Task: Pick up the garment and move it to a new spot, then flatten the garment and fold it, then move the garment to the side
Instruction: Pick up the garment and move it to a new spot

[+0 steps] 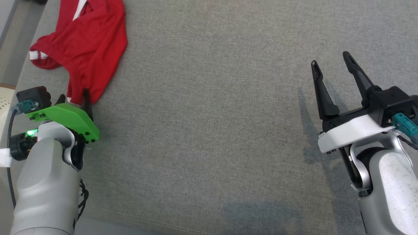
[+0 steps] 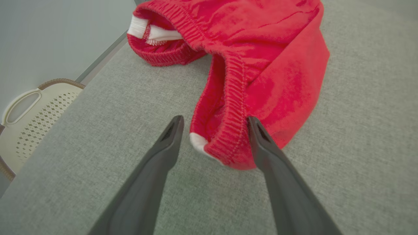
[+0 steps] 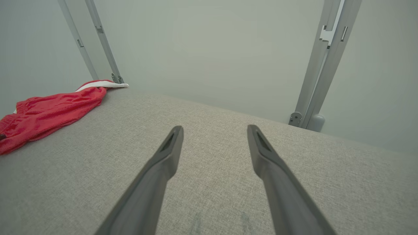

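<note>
A cream perforated basket (image 1: 6, 96) is sitting at the far left edge of the head view, around 9 o'clock, off the side of the grey fabric surface (image 1: 209, 130). Just right of it, the red shorts (image 1: 88, 42) are lying crumpled at about 10 o'clock, running up to the top edge, with white trim showing at a leg opening and along one side. The left gripper (image 1: 73, 94), wearing a green mount (image 1: 65, 117), is sitting at 9 o'clock with its fingers spread wide. In the left wrist view the near corner of the shorts (image 2: 261, 65), with its elastic band, is lying between the two fingers of the left gripper (image 2: 215, 120) and is not being pinched. Whether the finger on that view's right is touching the cloth cannot be told.

Across bare fabric, the right gripper (image 1: 330, 58) is hanging at 3 o'clock, well apart from the shorts, its fingers also standing spread and holding nothing. Its wrist view is showing the shorts (image 3: 49, 111) at 9 o'clock and two metal posts (image 3: 321, 65) rising behind the surface.
</note>
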Available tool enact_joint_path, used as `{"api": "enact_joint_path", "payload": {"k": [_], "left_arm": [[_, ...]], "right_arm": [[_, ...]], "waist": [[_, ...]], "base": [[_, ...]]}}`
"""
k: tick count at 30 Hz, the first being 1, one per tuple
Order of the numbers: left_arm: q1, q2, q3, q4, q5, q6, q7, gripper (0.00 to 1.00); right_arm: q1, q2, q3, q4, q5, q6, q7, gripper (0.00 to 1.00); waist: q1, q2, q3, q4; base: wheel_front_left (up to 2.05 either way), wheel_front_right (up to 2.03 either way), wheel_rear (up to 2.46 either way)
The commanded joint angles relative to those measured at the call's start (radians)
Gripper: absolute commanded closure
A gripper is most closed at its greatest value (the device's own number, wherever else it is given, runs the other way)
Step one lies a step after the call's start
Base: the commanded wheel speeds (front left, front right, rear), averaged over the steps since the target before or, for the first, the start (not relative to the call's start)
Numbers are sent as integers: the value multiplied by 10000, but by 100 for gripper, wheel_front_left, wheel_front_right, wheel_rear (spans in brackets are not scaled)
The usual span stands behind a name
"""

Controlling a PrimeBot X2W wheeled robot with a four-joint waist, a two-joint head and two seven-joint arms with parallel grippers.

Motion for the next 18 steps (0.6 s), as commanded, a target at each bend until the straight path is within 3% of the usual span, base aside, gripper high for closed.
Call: {"api": "enact_joint_path", "payload": {"k": [1,5,6,7,8,18], "left_arm": [[-267,61,54,204,-81,94,-16,0],[-496,27,142,807,-283,75,-73,0],[-542,26,131,914,-297,38,-113,41],[-616,17,120,976,-327,-1,-198,61],[-674,13,96,1023,-314,-54,-280,100],[-1118,385,-479,743,117,-248,-1611,100]], "right_arm": [[-62,-26,-44,-124,-48,-14,35,0],[-35,20,-90,-274,-49,-14,35,0],[-38,43,-92,-283,-36,-14,7,0],[-49,66,-85,-281,-22,-14,-23,0],[-57,84,-72,-266,-13,-14,-65,0],[78,348,-108,319,154,-14,-570,0]], "waist": [[-1,0,460,-356],[-1,0,540,-380],[-1,0,540,-380],[-1,0,531,-378],[-1,0,505,-375],[-1,0,-422,-476]], "base": [[0,0,0],[0,0,0],[0,0,0],[0,0,0],[0,0,0],[0,0,0]]}}
